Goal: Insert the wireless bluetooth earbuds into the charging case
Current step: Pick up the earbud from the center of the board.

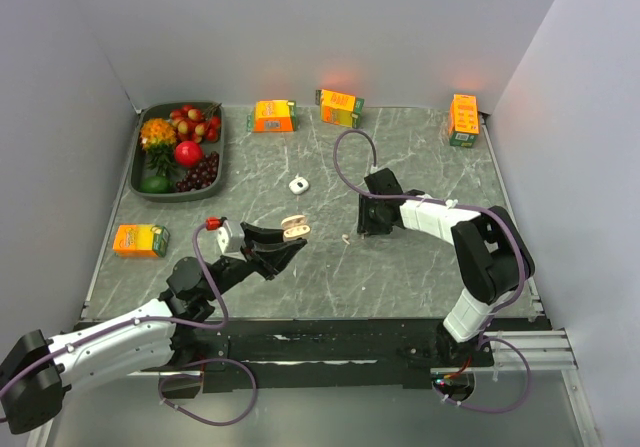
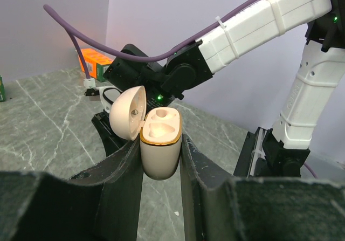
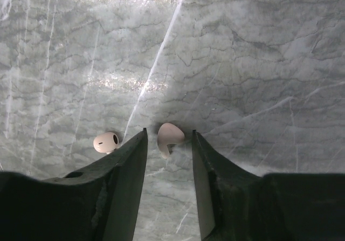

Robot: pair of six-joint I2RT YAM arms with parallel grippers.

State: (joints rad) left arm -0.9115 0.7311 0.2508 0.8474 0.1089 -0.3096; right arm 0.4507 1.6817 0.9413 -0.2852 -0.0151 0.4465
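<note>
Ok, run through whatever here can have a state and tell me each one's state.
charging case: lid open, both wells empty, held in a gripper.
left gripper: shut on the charging case.
right gripper: open, straddling one earbud.
straddled earbud: lying on the table, not yet gripped.
other earbud: lying loose on the table, outside the right gripper.

A grey marbled stone surface (image 1: pixel 420 167) carries a dark green oblong plastic tray (image 1: pixel 224 142) at its far left. In the tray lie a round red fruit (image 1: pixel 187 152), dark grapes (image 1: pixel 200 172) and a green fruit (image 1: pixel 154 182). Four orange cardboard cartons stand well apart: two along the far edge (image 1: pixel 272 116) (image 1: pixel 340 106), one far right (image 1: pixel 463 119), one near left (image 1: pixel 139 240). A small white rounded-square plastic piece with a hole (image 1: pixel 298 183) lies mid-surface.
</note>
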